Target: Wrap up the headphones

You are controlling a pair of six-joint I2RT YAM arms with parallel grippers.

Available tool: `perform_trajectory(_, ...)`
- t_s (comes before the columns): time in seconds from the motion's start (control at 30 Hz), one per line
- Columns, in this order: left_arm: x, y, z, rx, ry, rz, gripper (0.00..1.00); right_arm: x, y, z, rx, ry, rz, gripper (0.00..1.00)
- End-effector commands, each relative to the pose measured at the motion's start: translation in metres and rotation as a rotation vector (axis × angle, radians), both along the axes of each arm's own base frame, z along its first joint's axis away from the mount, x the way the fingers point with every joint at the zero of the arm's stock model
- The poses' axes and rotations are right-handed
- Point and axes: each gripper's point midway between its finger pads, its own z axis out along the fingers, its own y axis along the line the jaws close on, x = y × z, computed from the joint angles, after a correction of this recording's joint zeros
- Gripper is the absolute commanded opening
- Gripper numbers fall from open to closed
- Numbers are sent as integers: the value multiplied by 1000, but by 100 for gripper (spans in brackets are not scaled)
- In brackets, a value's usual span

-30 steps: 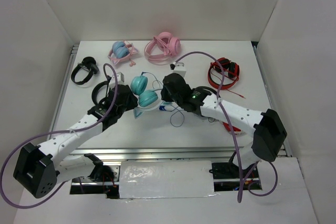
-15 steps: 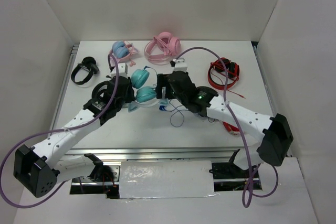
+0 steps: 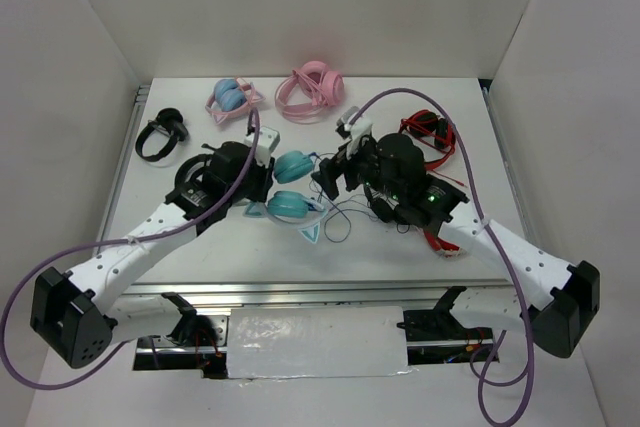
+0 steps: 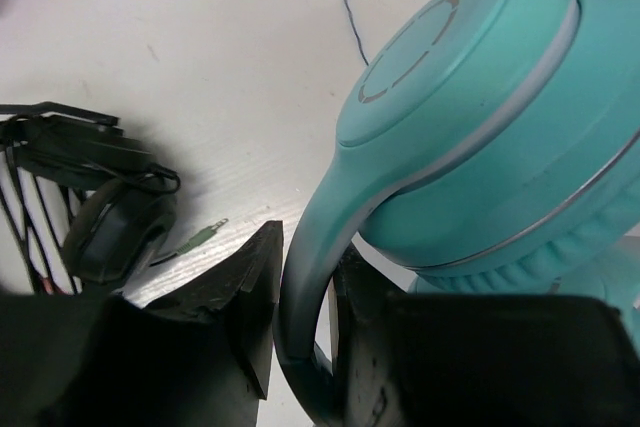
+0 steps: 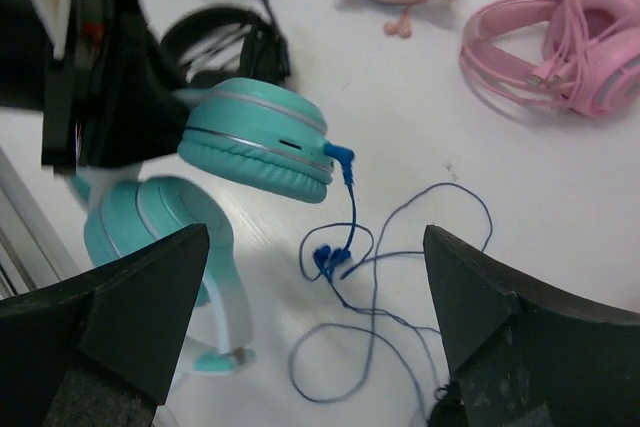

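The teal headphones (image 3: 292, 187) hang just above the table's middle, one earcup (image 3: 295, 165) over the other (image 3: 288, 205), with a pale cat ear low at the front. My left gripper (image 4: 305, 327) is shut on the band just below an earcup (image 4: 480, 117). Its place in the top view is (image 3: 262, 169). The thin dark blue cable (image 5: 400, 267) leaves the upper earcup (image 5: 260, 142) and lies in loose loops on the table (image 3: 340, 217). My right gripper (image 5: 316, 237) stands wide open above those loops, holding nothing, just right of the headphones (image 3: 333, 172).
A pink-and-blue cat-ear pair (image 3: 232, 97) and an all-pink pair (image 3: 312, 87) lie at the back. Black headphones (image 3: 160, 134) sit at the far left, and another black pair (image 4: 110, 227) lies under my left arm. A red-and-black pair (image 3: 428, 137) is at the right.
My right gripper has opened wide and drawn back to the right. My left gripper has carried the headphones a little to the right and turned them.
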Motion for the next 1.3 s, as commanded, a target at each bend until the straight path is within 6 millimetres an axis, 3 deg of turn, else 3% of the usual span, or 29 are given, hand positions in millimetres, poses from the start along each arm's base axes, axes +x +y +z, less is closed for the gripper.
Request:
perform_trajectory(0.0,0,-30,13,-2,-68,-212,0,-27,10,-32,-217,-87,290,97)
perform_trajectory(0.13,-9,-42,-3,31,-41,-327,0,-34,7,-51,-357,-111,398,100)
perform_trajectory(0.3,-20,-54,-5,57,-63,-481,0,-47,7,-65,-459,-185,553,100)
perform_trajectory(0.43,-33,-64,-1,44,-75,-575,0,-42,10,-71,-466,-185,562,100)
perform_trajectory(0.57,-40,-68,3,46,-88,-614,0,-36,26,-70,-424,-169,587,100)
perform_trajectory(0.67,-38,-66,4,49,-101,-591,0,-36,39,-71,-385,-133,619,93)
perform_trajectory(0.77,-39,-67,14,27,-131,-591,0,-35,46,-75,-354,-105,617,67)
perform_trajectory(0.83,-37,-67,20,5,-149,-568,0,-34,50,-71,-310,-101,607,59)
perform_trajectory(0.87,-33,-65,22,6,-160,-535,1,-36,52,-70,-290,-96,610,39)
perform_trajectory(0.9,-30,-66,26,-21,-163,-507,3,-34,56,-63,-262,-114,603,24)
perform_trajectory(0.93,-28,-65,29,-31,-167,-487,6,-35,56,-63,-238,-93,587,5)
perform_trajectory(0.97,-24,-62,33,-38,-174,-449,18,-33,56,-61,-220,-91,567,0)
perform_trajectory(1.0,-23,-63,40,-83,-163,-409,29,-28,57,-52,-191,-122,538,0)
perform_trajectory(1.1,-14,-58,61,-135,-180,-314,68,-18,50,-55,-167,-105,442,0)
perform_trajectory(1.13,-14,-54,66,-143,-178,-281,87,-12,48,-49,-145,-124,406,0)
perform_trajectory(1.17,-12,-52,79,-164,-190,-252,97,-5,44,-49,-133,-113,350,0)
perform_trajectory(1.27,-3,-28,104,-201,-209,-66,99,5,32,-47,-111,-124,259,0)
